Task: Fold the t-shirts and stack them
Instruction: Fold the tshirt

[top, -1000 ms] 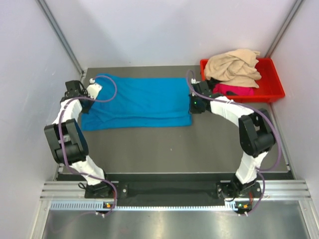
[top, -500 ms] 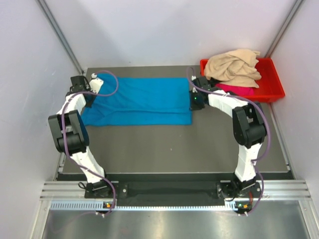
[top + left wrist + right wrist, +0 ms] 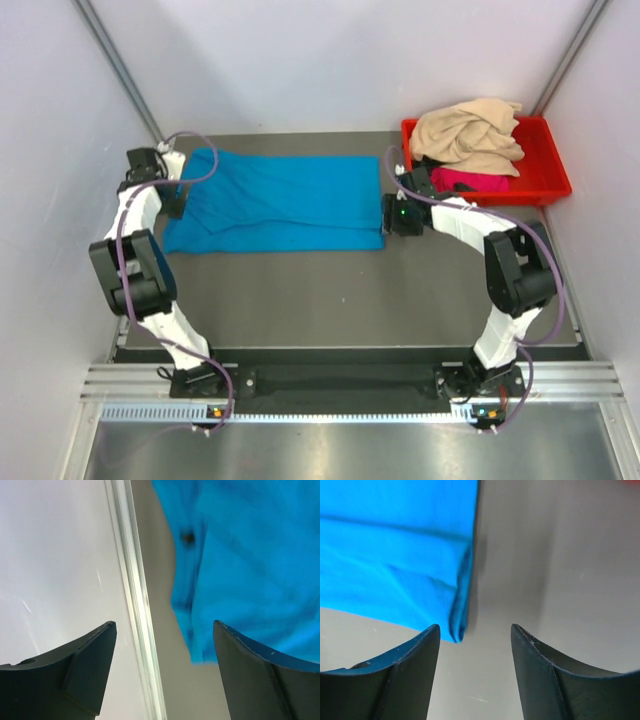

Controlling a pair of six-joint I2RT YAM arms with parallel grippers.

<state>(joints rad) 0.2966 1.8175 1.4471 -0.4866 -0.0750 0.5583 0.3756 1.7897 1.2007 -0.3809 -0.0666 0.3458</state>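
Released: left gripper (image 3: 164,625), right gripper (image 3: 475,626) agape at turquoise shirt (image 3: 280,200) ends, only the left raised.

Left fingers (image 3: 85,665) and right fingers (image 3: 405,675) have sprung apart — turquoise t-shirt (image 3: 290,200) released.

- Overhead view: bright, even, diffuse light; sharp across the frame. Pale wall (image 3: 330,60) without hot spots. Shadows on the counter (image 3: 330,290) are faint and soft-edged. Thin white glare line along the metal rail (image 3: 350,414) at the near edge.
- Left wrist view: turquoise t-shirt (image 3: 250,555) smeared and out of focus; wall washed near-white; left hand (image 3: 165,625) dark, edges crisper.
- Right wrist view: shirt blurred, soft shadow beside its edge; right hand (image 3: 475,626) near-black.
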